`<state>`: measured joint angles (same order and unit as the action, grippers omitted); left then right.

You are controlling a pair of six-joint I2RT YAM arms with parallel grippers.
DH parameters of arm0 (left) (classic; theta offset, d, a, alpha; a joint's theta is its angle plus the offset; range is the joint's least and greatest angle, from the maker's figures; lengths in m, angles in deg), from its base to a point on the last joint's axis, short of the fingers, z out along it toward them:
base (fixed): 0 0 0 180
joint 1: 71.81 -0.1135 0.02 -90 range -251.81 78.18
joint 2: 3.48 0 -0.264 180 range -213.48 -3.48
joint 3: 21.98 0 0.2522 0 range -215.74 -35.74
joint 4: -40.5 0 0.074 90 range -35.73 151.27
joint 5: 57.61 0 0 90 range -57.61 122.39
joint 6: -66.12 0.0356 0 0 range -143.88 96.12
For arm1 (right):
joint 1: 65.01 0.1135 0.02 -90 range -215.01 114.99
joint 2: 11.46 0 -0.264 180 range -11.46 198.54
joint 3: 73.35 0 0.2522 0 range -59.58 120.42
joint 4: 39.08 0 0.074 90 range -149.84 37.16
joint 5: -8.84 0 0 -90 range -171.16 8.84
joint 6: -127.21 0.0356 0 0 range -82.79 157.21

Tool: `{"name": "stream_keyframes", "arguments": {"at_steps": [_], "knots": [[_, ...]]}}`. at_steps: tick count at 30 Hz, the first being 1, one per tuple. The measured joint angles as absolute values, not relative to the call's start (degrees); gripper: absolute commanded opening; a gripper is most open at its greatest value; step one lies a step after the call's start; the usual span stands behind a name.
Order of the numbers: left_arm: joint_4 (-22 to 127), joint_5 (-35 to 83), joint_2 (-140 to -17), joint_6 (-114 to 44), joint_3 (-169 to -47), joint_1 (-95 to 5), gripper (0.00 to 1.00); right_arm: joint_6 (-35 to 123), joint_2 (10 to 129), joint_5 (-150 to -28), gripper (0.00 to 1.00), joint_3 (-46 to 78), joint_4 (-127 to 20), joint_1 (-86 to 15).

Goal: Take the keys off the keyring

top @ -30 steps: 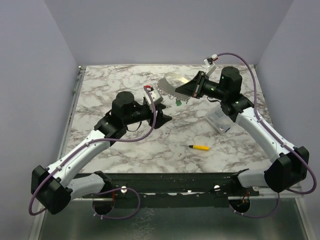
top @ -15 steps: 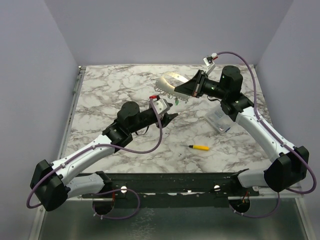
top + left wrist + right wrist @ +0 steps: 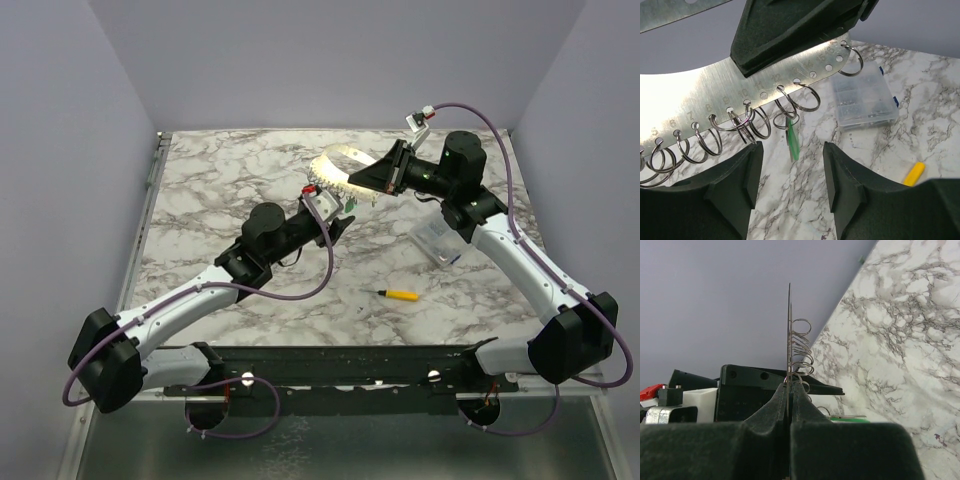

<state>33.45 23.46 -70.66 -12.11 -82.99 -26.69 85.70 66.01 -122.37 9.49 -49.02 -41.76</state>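
Marble-patterned table [image 3: 220,180], clear plastic box [image 3: 438,243] right of centre, yellow-handled screwdriver [image 3: 400,295] lying apart, nearer

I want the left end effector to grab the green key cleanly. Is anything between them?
Nothing visible does. The green key hangs from a ring under the metal plate, in line with the gap of the open left end effector, though other rings hang close beside it.
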Motion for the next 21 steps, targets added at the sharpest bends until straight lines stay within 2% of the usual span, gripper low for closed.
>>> {"name": "stream_keyframes", "arguments": {"at_steps": [7,15,21], "knots": [[31.55,24.29,-73.26,-13.97,-82.99,-26.69,0.57,85.79,66.03,-122.37,0.01,9.49,-49.02,-41.76],[30.02,24.55,-74.7,-16.46,-82.99,-26.67,0.51,85.83,66.38,-122.37,0.01,9.49,-49.02,-41.78],[28.94,25.16,-74.92,-18.03,-82.99,-26.67,0.6,85.83,66.51,-122.37,0.0,9.49,-49.05,-41.78]]}}
